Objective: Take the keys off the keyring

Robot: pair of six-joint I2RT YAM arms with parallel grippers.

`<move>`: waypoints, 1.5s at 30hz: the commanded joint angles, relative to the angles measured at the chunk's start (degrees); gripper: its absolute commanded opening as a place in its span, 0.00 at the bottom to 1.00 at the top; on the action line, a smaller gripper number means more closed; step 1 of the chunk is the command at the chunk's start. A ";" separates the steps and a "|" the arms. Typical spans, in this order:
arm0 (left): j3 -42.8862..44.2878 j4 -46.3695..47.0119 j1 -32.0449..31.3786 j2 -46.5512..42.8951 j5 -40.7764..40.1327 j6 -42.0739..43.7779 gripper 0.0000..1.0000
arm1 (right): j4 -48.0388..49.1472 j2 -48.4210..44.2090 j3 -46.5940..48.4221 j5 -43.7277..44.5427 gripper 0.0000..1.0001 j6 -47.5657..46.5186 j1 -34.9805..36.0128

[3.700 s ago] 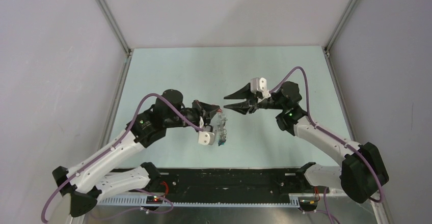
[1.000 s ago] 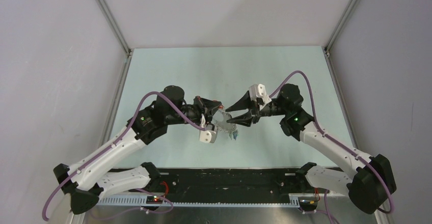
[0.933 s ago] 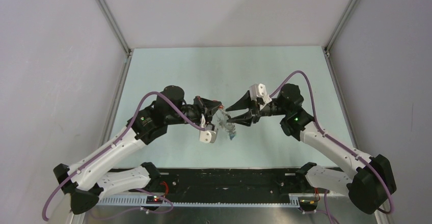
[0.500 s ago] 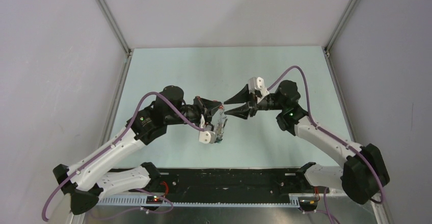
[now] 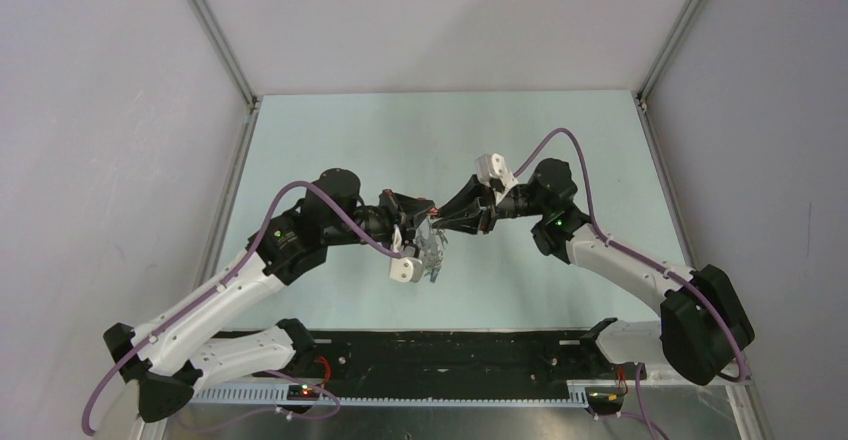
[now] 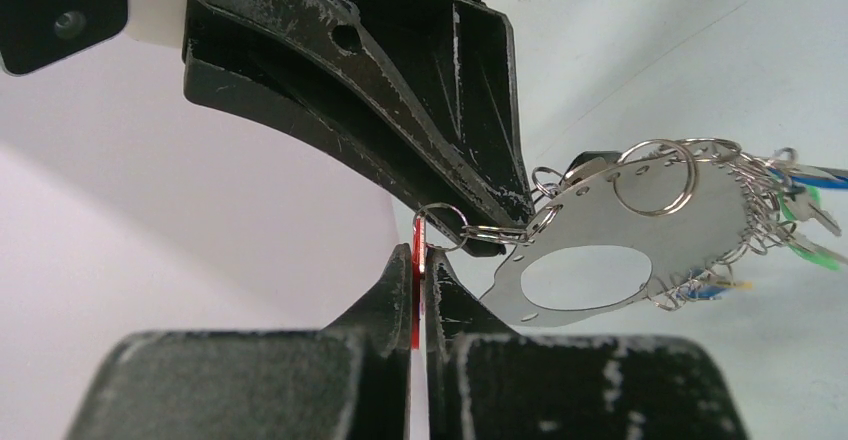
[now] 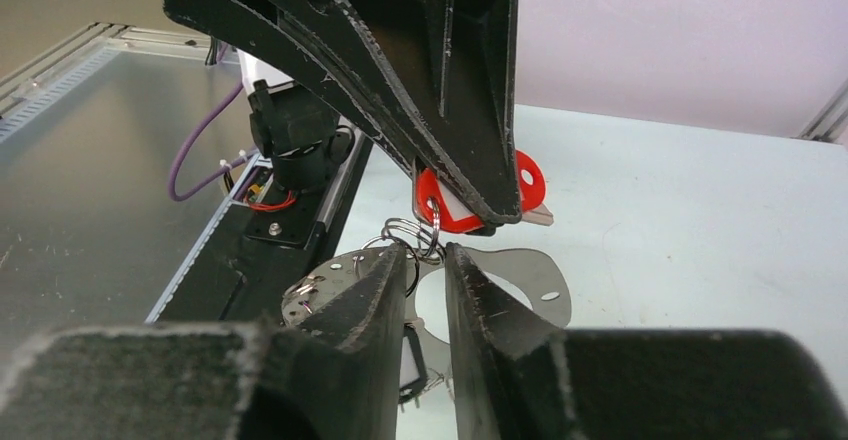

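The red key point(image 7: 445, 215) is gripped edge-on in the closed left pincer point(image 6: 420, 255), above the surface point(image 5: 340, 140). A small split ring point(image 6: 490, 232) is being closed on by the right pincer point(image 7: 428, 255). From it the keyring plate point(image 6: 610, 210) and remaining keys point(image 6: 810, 252) are hung.

Both arms meet nose to nose over the middle of the pale green table point(image 5: 330, 130). The left gripper point(image 5: 424, 210) and right gripper point(image 5: 439, 222) practically touch at the tips. The keyring point(image 5: 433, 251) dangles right under them, and the keys point(image 5: 436, 269) are just a silvery clump from here.
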 commanded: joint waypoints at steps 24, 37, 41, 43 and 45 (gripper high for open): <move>0.84 4.12 0.06 -2.37 -0.85 1.96 0.00 | 0.06 -4.48 0.61 18.03 0.00 28.23 0.47; -1.86 4.16 -0.70 -2.96 -2.54 1.56 0.00 | 15.30 -12.57 -10.79 32.74 0.00 35.98 -0.05; -2.46 4.12 -2.50 -1.53 -3.82 1.55 0.00 | 16.56 -11.89 -10.87 31.90 0.00 35.97 0.47; -2.49 4.08 -3.21 -1.00 -4.77 1.59 0.00 | 16.52 -11.81 -10.96 31.90 0.00 36.00 0.68; -2.55 4.12 -3.77 -0.67 -4.90 1.60 0.00 | 17.16 -11.80 -11.00 32.03 0.00 35.85 1.09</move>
